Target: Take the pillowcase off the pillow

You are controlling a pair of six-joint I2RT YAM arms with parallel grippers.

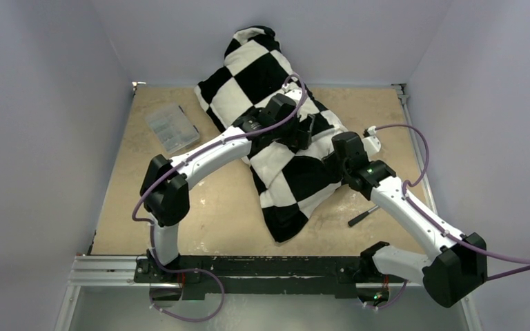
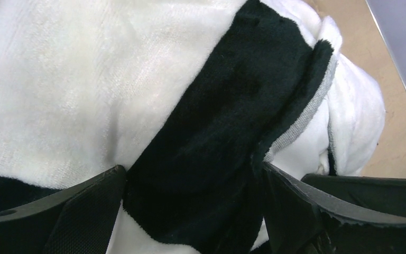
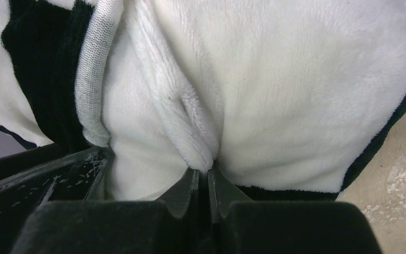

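Note:
The checkered pillowcase (image 1: 276,117) lies across the middle of the table with the pillow mostly hidden inside it. A small plain white part of the pillow (image 1: 373,143) pokes out at the right end, past the grey hem (image 2: 306,111). My left gripper (image 1: 305,132) sits on top of the case. Its jaws stand wide apart, pressed on a thick bunch of black fabric (image 2: 201,159) that fills the gap. My right gripper (image 1: 337,155) is shut on a thin fold of white plush (image 3: 201,153) of the pillowcase, just beside the left one.
A clear plastic box (image 1: 172,127) lies at the back left of the beige table (image 1: 207,221). A black pen-like tool (image 1: 362,216) lies near the right arm. Walls close in the table on three sides.

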